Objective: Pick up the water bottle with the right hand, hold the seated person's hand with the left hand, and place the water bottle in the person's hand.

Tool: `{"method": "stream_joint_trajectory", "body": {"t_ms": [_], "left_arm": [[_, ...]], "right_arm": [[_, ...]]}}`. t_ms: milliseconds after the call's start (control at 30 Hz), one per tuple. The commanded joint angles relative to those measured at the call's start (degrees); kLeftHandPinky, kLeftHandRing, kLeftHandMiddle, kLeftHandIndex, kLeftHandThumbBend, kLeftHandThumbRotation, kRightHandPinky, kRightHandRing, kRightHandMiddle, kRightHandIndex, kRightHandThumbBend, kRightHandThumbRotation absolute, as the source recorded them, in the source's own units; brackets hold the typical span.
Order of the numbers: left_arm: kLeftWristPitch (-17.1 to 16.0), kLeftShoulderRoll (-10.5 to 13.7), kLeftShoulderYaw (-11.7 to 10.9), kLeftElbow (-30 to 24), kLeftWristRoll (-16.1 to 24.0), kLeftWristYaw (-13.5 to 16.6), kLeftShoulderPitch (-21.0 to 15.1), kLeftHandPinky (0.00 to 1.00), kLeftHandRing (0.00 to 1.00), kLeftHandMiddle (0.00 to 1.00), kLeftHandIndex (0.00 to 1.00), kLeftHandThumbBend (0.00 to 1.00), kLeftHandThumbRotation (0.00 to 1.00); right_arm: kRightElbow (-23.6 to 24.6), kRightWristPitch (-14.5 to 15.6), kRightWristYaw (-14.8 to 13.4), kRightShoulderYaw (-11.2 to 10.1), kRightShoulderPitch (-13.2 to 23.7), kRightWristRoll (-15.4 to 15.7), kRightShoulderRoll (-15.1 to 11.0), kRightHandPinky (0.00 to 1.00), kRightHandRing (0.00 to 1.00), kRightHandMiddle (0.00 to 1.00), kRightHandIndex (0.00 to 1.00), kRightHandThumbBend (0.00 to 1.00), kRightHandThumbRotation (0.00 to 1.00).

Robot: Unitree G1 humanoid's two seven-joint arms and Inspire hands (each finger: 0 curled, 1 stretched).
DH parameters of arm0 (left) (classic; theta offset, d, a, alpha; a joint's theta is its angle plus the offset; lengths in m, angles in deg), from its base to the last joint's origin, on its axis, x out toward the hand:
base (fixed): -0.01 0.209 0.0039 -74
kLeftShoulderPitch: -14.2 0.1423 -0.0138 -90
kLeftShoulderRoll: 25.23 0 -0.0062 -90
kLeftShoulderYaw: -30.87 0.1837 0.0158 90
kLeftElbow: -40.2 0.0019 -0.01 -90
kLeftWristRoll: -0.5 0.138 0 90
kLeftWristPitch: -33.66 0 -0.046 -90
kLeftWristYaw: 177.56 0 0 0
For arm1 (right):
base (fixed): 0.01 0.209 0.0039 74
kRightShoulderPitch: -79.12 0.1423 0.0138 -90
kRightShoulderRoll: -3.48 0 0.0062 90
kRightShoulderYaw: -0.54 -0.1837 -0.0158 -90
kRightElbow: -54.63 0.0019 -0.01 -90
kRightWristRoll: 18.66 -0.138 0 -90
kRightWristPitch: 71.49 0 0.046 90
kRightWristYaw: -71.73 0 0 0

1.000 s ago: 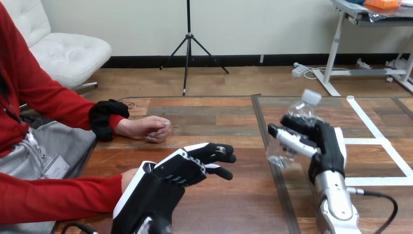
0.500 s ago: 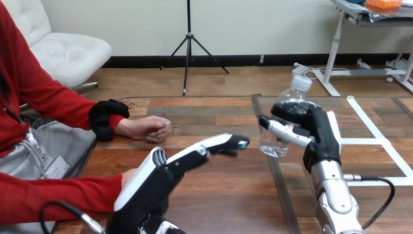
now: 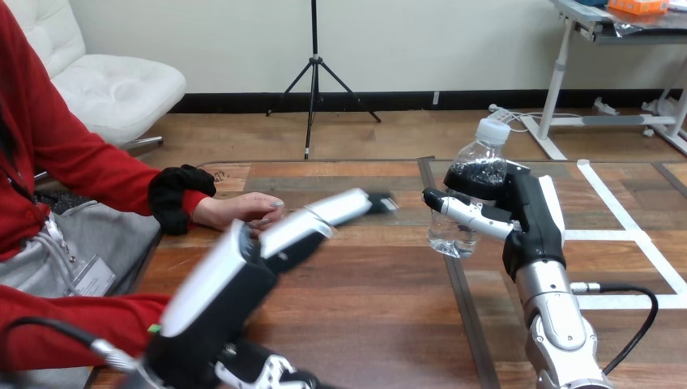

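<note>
Right hand (image 3: 528, 217) clasps water bottle (image 3: 478, 166); left hand (image 3: 263, 247) outstretched, fingers straight, beside person's hand (image 3: 231, 211).

No writing, number or sign is legible. The water bottle (image 3: 480, 172) shows bare clear plastic under a white cap. Right of it, white tape lines (image 3: 603, 235) spell nothing.

Clear water bottle (image 3: 474, 170), white cap, upright, clasped in right hand (image 3: 531, 217) right of desk (image 3: 389, 284) centre; person's hand (image 3: 235, 209) rests at left, palm down, loosely curled.
</note>
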Motion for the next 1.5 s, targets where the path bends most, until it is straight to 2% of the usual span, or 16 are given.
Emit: {"method": "stream_joint_trajectory", "body": {"t_ms": [0, 33, 100, 200, 267, 333, 467, 600, 733, 833, 933, 1033, 1133, 1233, 1333, 1467], "left_arm": [[1.28, 2.86, -4.35, -3.09, 7.10, 5.43, -3.12, 0.88, 0.93, 0.92, 0.91, 1.00, 0.59], [1.35, 3.20, -4.62, -3.16, 8.07, 6.29, -3.21, 0.88, 0.93, 0.93, 0.92, 1.00, 0.58], [4.13, 4.99, -6.04, -4.71, 12.13, 7.88, -3.19, 0.90, 0.95, 0.94, 0.94, 1.00, 0.56], [6.11, 6.54, -7.69, -5.98, 17.14, 10.83, -3.31, 0.94, 0.98, 0.97, 0.97, 1.00, 0.53], [6.81, 7.17, -7.87, -6.49, 19.07, 12.63, -3.23, 0.95, 0.99, 0.98, 0.98, 1.00, 0.52], [7.65, 8.81, -7.70, -5.96, 20.11, 14.03, -3.67, 0.96, 0.99, 0.99, 0.99, 1.00, 0.51], [9.10, 11.06, -8.80, -5.20, 24.89, 18.58, -4.79, 0.98, 1.00, 0.99, 0.99, 1.00, 0.51], [9.82, 13.33, -8.76, -3.77, 28.69, 23.07, -5.85, 0.96, 0.99, 0.98, 0.98, 1.00, 0.52], [10.94, 15.37, -8.28, -2.86, 32.24, 27.26, -6.53, 0.92, 0.97, 0.96, 0.97, 1.00, 0.52], [10.48, 17.66, -7.70, 0.03, 35.48, 31.42, -8.05, 0.89, 0.96, 0.95, 0.96, 1.00, 0.53], [11.67, 19.96, -6.55, 1.50, 37.15, 33.10, -8.89, 0.86, 0.95, 0.94, 0.95, 1.00, 0.52], [12.72, 21.79, -5.52, 3.07, 38.14, 34.44, -9.67, 0.84, 0.95, 0.94, 0.95, 1.00, 0.50], [14.06, 23.49, -4.38, 4.18, 39.32, 35.63, -10.37, 0.84, 0.95, 0.94, 0.95, 1.00, 0.49], [12.72, 24.99, -3.19, 7.10, 40.36, 38.80, -11.83, 0.82, 0.93, 0.92, 0.92, 1.00, 0.49], [13.45, 26.69, -1.60, 8.91, 40.98, 39.43, -12.87, 0.81, 0.93, 0.92, 0.92, 1.00, 0.48], [14.08, 28.52, 0.37, 11.17, 42.78, 41.61, -14.21, 0.80, 0.92, 0.91, 0.92, 1.00, 0.49]], "right_arm": [[3.73, -0.88, -0.29, 0.24, 2.14, -0.28, -1.40, 0.27, 0.31, 0.38, 0.41, 0.77, 0.00], [3.81, -0.83, -0.29, 0.25, 2.15, -0.29, -1.38, 0.27, 0.31, 0.38, 0.41, 0.78, 0.00], [4.46, -0.70, -0.31, 0.48, 1.98, -0.08, -1.43, 0.27, 0.31, 0.38, 0.41, 0.78, 0.00], [5.07, -1.15, -1.07, 1.21, 1.67, 1.14, -1.84, 0.27, 0.32, 0.39, 0.41, 0.78, 0.00], [5.27, -1.32, -1.43, 1.51, 1.55, 1.63, -2.02, 0.27, 0.32, 0.39, 0.41, 0.78, 0.00], [5.19, -1.33, -1.01, 1.09, 1.70, 0.86, -1.75, 0.27, 0.32, 0.39, 0.41, 0.78, 0.00], [6.34, -1.10, -0.46, 1.05, 1.40, 0.31, -1.64, 0.27, 0.32, 0.38, 0.41, 0.78, 0.00], [7.40, -0.96, -0.49, 1.27, 1.07, 0.44, -1.76, 0.26, 0.31, 0.38, 0.41, 0.78, 0.00], [8.10, -0.83, -0.50, 1.38, 0.78, 0.48, -1.89, 0.26, 0.31, 0.38, 0.40, 0.78, 0.00], [9.54, -0.74, -0.73, 1.51, 0.21, 0.53, -1.87, 0.26, 0.31, 0.38, 0.40, 0.77, 0.00], [10.05, -1.39, 0.02, 1.40, -0.13, -0.09, -1.92, 0.25, 0.30, 0.37, 0.40, 0.77, 0.00], [11.40, -0.83, -0.91, 1.62, -0.67, 0.42, -1.98, 0.25, 0.30, 0.37, 0.40, 0.78, 0.00], [12.35, -0.95, -0.03, 1.48, -1.16, -0.34, -1.94, 0.25, 0.30, 0.37, 0.39, 0.77, 0.00], [14.81, 0.02, 0.27, 1.54, -2.10, -0.68, -1.78, 0.25, 0.30, 0.37, 0.39, 0.76, 0.00], [15.84, 0.84, 1.06, 1.31, -2.54, -1.51, -1.78, 0.25, 0.30, 0.37, 0.39, 0.75, 0.00], [19.56, 2.70, 1.25, 1.37, -3.99, -2.04, -1.55, 0.25, 0.30, 0.37, 0.39, 0.75, 0.00]]}}
